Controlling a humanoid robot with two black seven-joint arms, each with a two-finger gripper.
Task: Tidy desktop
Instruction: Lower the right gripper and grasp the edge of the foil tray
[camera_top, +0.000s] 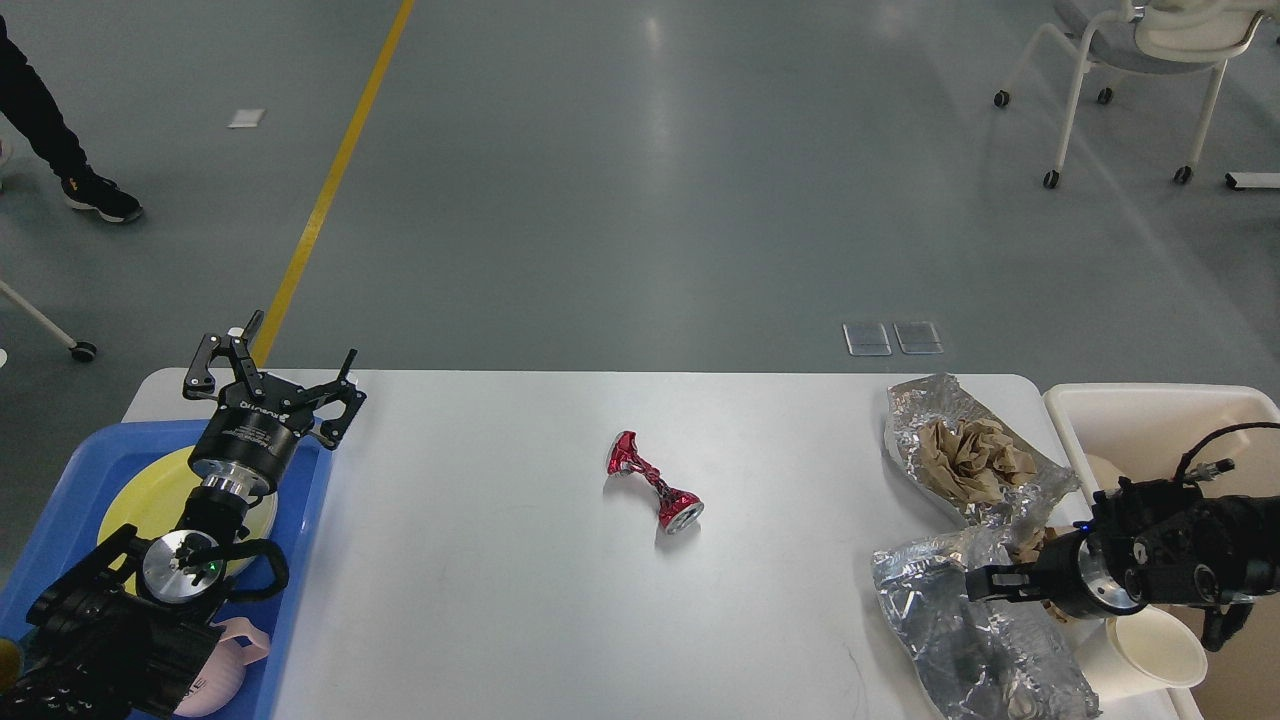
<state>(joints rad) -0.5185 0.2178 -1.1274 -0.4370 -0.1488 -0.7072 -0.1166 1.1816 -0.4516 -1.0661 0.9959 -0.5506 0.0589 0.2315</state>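
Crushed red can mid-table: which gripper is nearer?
Roughly even; right slightly nearer. The right gripper is over the foil, right of the can. The left gripper hovers over the blue tray, far left.

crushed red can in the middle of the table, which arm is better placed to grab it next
Probably left. The left gripper hangs open and empty above the blue tray, with bare table between it and the can. The right gripper is down at the foil.

White lettering on the left pincer (283, 372) body is too small to read.
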